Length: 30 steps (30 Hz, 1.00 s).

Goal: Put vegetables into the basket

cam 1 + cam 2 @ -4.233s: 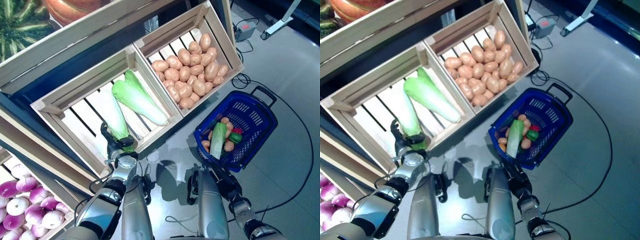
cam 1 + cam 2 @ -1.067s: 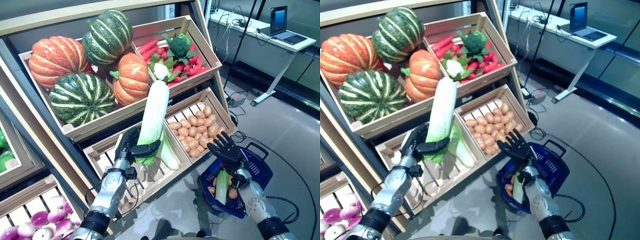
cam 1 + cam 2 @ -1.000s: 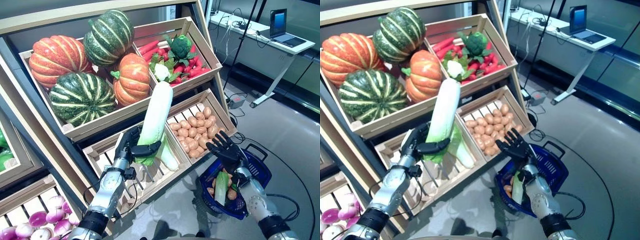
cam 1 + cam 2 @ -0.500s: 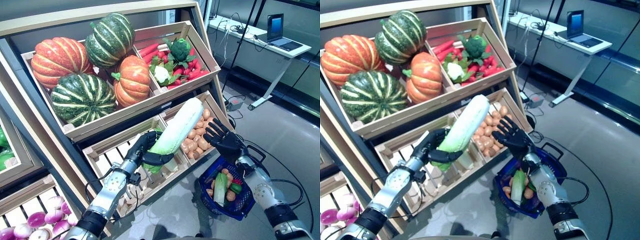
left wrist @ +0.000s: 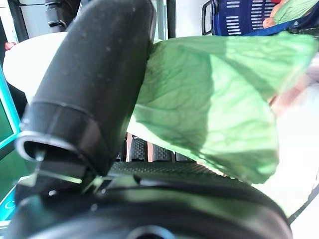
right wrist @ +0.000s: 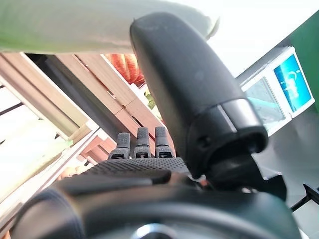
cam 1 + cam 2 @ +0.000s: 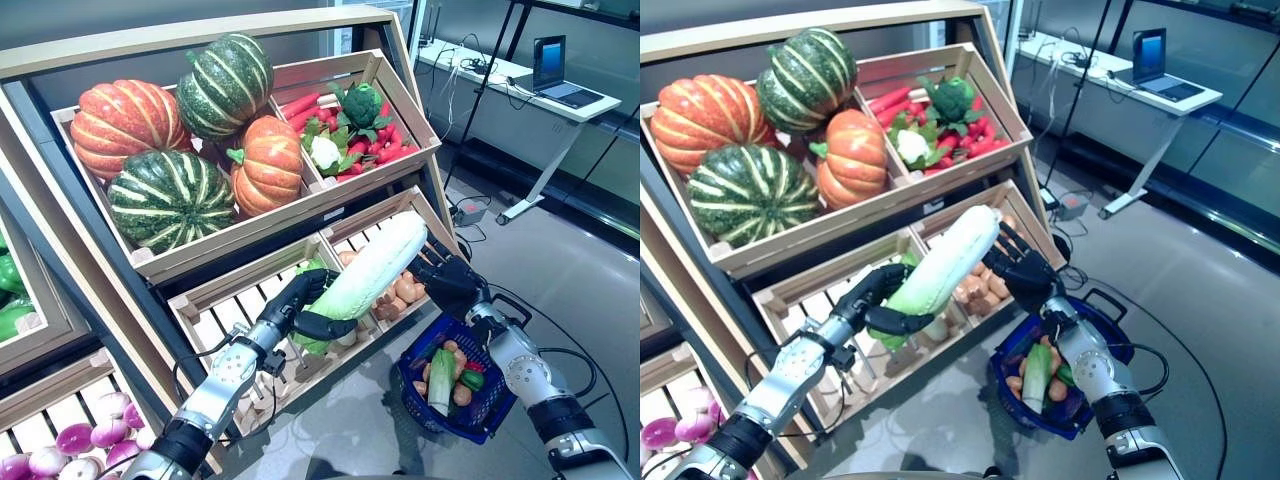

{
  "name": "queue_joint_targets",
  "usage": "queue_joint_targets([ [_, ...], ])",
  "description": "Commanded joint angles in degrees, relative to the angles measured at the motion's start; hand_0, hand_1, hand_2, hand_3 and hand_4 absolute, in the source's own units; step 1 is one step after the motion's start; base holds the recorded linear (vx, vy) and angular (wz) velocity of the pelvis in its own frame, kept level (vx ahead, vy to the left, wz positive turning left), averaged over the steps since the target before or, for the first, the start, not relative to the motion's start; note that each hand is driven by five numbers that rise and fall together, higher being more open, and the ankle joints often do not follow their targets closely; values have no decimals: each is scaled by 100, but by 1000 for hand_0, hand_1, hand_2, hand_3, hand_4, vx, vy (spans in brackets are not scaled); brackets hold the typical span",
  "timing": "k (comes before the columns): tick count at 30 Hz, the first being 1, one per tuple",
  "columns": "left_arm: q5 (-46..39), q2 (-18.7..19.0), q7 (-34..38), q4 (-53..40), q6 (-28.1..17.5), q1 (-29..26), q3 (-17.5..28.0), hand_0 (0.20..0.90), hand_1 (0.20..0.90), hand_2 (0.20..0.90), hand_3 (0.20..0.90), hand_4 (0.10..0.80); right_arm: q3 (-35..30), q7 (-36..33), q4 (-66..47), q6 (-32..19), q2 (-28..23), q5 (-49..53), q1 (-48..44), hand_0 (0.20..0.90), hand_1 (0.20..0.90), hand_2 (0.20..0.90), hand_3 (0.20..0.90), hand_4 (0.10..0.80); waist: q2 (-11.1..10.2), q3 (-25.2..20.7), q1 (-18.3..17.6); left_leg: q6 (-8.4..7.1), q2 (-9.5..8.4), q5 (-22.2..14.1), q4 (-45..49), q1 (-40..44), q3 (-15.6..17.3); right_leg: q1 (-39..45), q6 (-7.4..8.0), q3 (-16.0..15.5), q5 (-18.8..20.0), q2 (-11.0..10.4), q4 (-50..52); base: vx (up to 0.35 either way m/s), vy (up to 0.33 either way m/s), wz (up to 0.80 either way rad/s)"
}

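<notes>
Left eye: left hand grips napa cabbage by its leafy base, angled up toward right hand.
Right eye: right hand, fingers spread, is beside the tip.
Wrist views: same.

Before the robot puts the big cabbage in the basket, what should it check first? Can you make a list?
1. Left hand curled round the napa cabbage: ok.
2. Right hand at the cabbage's white end; firm hold: not yet.
3. Cabbage lifted out of its crate: ok.
4. Blue basket below the right hand, open side up: ok.
5. Room in the basket, with a cabbage and potatoes already inside: cannot tell.
</notes>
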Motion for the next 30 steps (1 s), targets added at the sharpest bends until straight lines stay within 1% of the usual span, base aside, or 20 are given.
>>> queue_joint_targets([
  [1,-34,64,-438,-660,-858,-1200,-713,300,300,300,300,400,90,291,27,-217,183,425,-1261,900,900,900,900,800,-160,-360,74,198,-190,-259,51,-143,-55,184,44,54,-93,-268,99,0,0,0],
  [5,-97,37,-612,-779,-784,-1286,-850,300,300,300,300,400,171,204,191,-157,224,478,-1342,900,900,900,900,800,-156,-363,79,192,-187,-258,45,-134,-55,197,49,50,-95,-271,96,0,0,0],
  [8,-217,54,-757,-899,-673,-1322,-993,300,300,300,300,400,240,356,322,-69,248,656,-1421,900,900,900,900,800,-148,-358,80,180,-170,-254,39,-124,-58,202,54,45,-98,-273,95,0,0,0],
  [10,-374,40,-830,-893,-619,-1312,-1040,300,300,300,300,400,289,676,305,101,284,884,-1451,900,900,900,900,800,-145,-355,82,180,-167,-255,32,-119,-61,205,53,40,-102,-272,94,0,0,0],
  [11,-511,21,-845,-823,-621,-1281,-1072,300,300,300,300,400,334,1002,259,305,324,1052,-1436,900,900,900,900,800,-144,-360,82,177,-161,-253,29,-117,-52,209,51,36,-109,-272,97,0,0,0],
  [13,-709,3,-861,-760,-596,-1230,-1052,300,300,300,300,400,351,1276,226,414,339,1062,-1405,900,900,900,900,800,-146,-368,92,173,-160,-250,28,-115,-54,218,50,28,-115,-273,98,0,0,0],
  [14,-791,-13,-845,-714,-584,-1187,-1012,300,300,300,300,400,361,1443,202,478,323,1070,-1394,900,900,900,900,800,-150,-372,102,171,-164,-250,24,-111,-61,228,50,13,-119,-274,97,0,0,0],
  [17,-892,1,-794,-595,-625,-1086,-894,300,300,300,300,400,315,1513,149,468,257,988,-1327,900,900,900,900,800,-158,-384,118,160,-166,-246,29,-120,-72,234,55,-20,-122,-286,97,0,0,0],
  [19,-949,44,-783,-533,-607,-993,-693,300,300,300,300,400,216,1640,98,470,143,1042,-1253,900,900,900,900,800,-170,-385,130,153,-165,-240,26,-129,-79,229,57,-50,-115,-297,94,0,0,0],
  [21,-1001,75,-769,-514,-604,-950,-592,300,300,300,300,400,158,1769,27,505,87,1038,-1207,900,900,900,900,800,-174,-379,125,153,-166,-237,27,-138,-85,217,56,-47,-111,-296,95,0,0,0],
  [25,-1102,110,-730,-420,-608,-866,-265,300,300,300,300,400,-15,2291,-293,621,-46,923,-896,900,900,900,900,800,-194,-368,80,156,-170,-232,25,-147,-79,196,58,-35,-95,-300,91,0,0,0],
  [30,-1076,142,-607,-391,-608,-838,-4,300,300,300,300,400,-135,2526,-498,550,-235,589,-595,900,900,900,900,800,-217,-369,0,154,-156,-219,29,-152,-36,162,56,29,-75,-291,82,0,0,0],
])
